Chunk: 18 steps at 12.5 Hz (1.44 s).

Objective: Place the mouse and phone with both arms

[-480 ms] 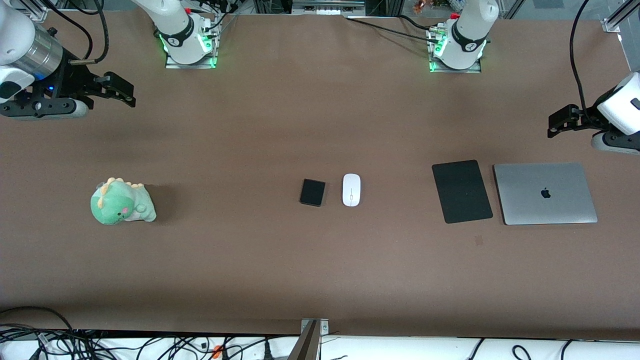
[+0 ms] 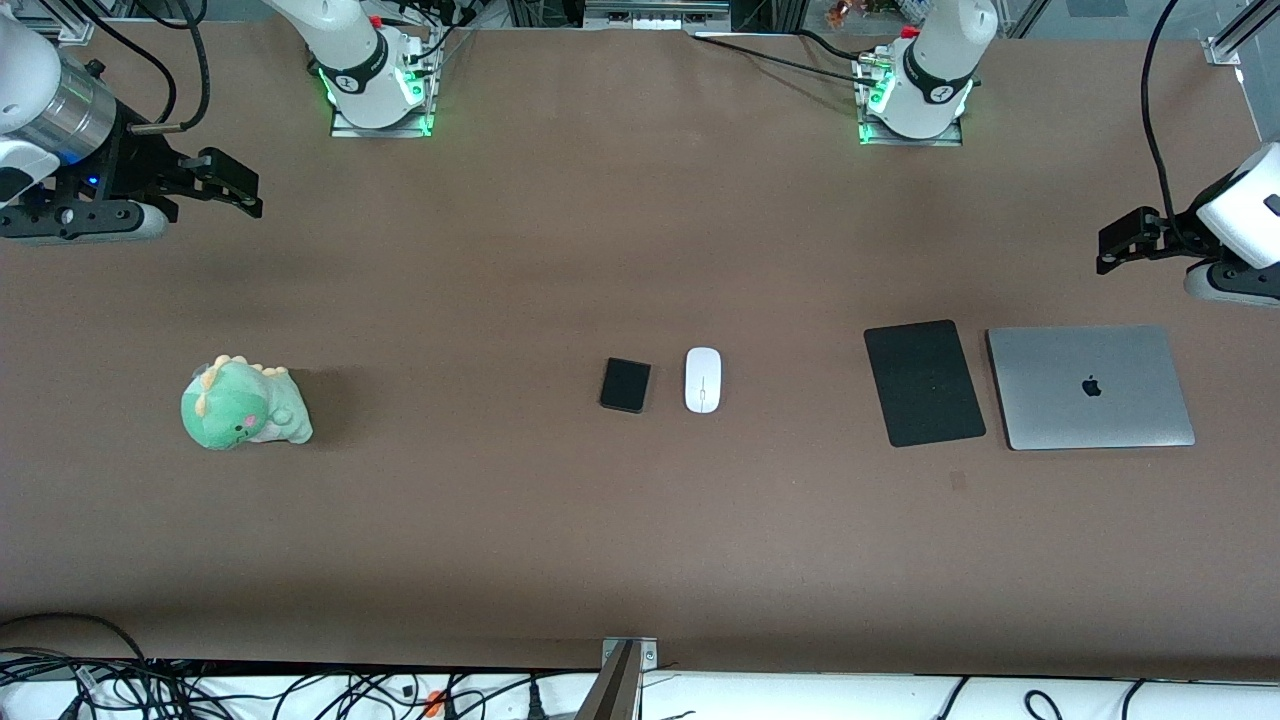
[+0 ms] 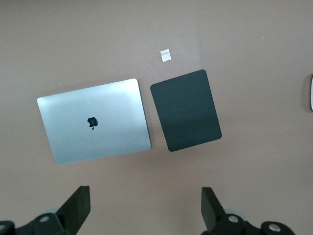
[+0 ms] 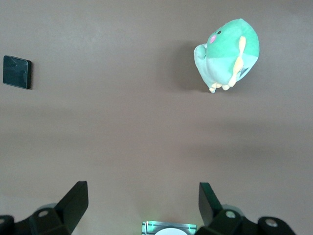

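Change: only slight shifts are noted; the right gripper (image 2: 235, 185) has been drawn a little toward its end of the table, and the left gripper (image 2: 1125, 240) has edged up marginally; nothing on the table has been displaced.
Table (image 2: 500, 520): brown, bare across most of its surface.
Laptop (image 2: 1090, 386): closed, silver, lying flat toward the left arm's end.
Mouse pad (image 2: 924, 382): matte black, just beside the laptop, empty.
Plush dinosaur (image 2: 243, 403): green, set toward the right arm's end.
Right gripper: held over bare table, jaws spread wide, nothing held.
Left gripper: held over bare table near the laptop, jaws spread wide, nothing held.
Mouse (image 2: 703, 379): at mid-table, untouched.
Phone (image 2: 626, 384): just beside the mouse, apart from it.
Progress: nothing is judged done; both items remain to be grasped and placed.
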Each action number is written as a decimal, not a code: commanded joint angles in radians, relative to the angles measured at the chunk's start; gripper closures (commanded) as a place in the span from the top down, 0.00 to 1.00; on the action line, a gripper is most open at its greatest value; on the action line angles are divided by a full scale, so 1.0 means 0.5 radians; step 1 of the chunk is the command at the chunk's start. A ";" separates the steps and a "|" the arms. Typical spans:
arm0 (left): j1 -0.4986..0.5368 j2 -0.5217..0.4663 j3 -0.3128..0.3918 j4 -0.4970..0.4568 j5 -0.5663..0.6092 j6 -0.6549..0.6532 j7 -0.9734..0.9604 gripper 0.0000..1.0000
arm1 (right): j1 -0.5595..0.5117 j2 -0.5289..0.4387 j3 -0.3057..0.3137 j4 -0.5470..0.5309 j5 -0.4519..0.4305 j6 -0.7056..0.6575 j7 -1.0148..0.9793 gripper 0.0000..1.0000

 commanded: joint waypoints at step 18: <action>-0.909 0.884 -0.089 0.074 -0.242 0.956 -0.474 1.00 | -0.001 0.008 0.009 0.036 -0.015 -0.006 -0.080 1.00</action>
